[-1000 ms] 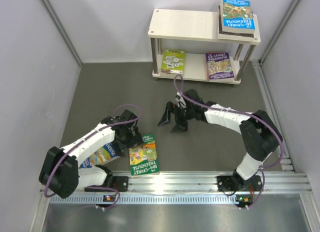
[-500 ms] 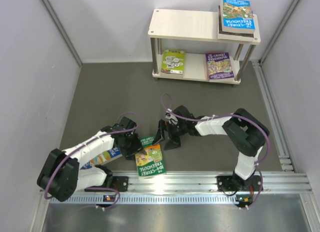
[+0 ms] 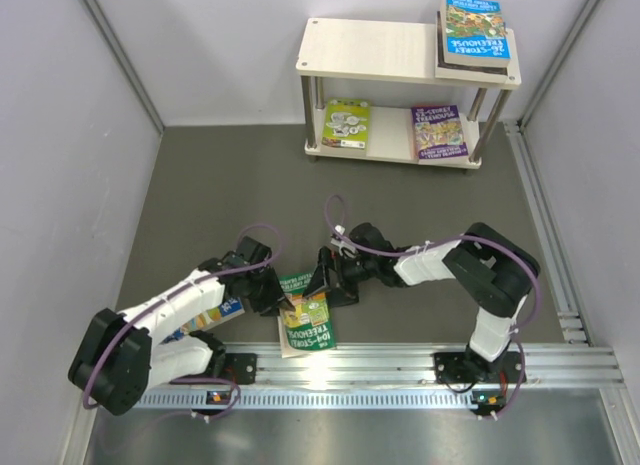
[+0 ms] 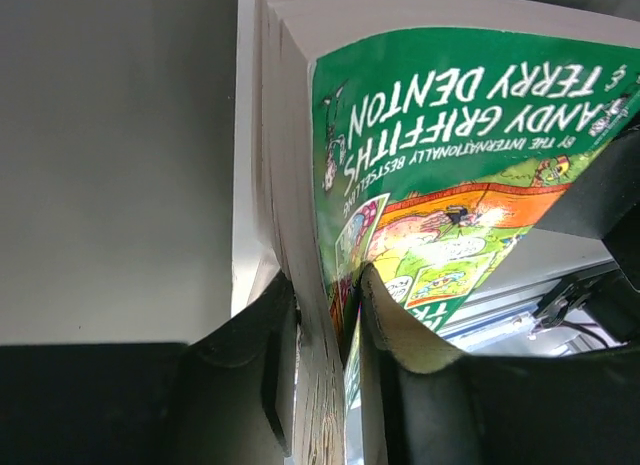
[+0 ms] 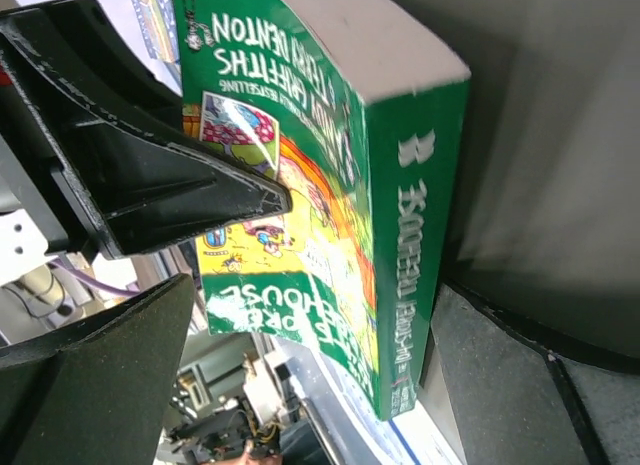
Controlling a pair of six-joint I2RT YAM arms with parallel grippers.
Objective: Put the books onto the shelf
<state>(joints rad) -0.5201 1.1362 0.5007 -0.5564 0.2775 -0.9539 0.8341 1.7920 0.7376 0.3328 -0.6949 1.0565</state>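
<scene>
The grey table (image 3: pixel 230 185) fills the middle of the overhead view. The shelf (image 3: pixel 370 47) at upper centre carries a blue book (image 3: pixel 475 27) on its top board, and a light green book (image 3: pixel 347 122) and a purple book (image 3: pixel 438 131) on the lower board. A second ago the dark green book (image 3: pixel 306 323) lay flat near the bottom edge. It has since shifted right and tipped up, and now sits bottom centre between the two hands. The left hand (image 3: pixel 276 297) has closed from wide open and pinches the front cover with some pages. The right hand (image 3: pixel 330 281) has swung down from mid-table; its jaws stand wide apart either side of the spine, gripping nothing. This looks like the start of a handover or a two-handed lift, with the carry to the shelf yet to come. The left arm (image 3: pixel 170 300) mostly covers another book (image 3: pixel 205 313) at lower left, so its title is unreadable. Whether the dark green book's lower edge touches the table cannot be told
</scene>
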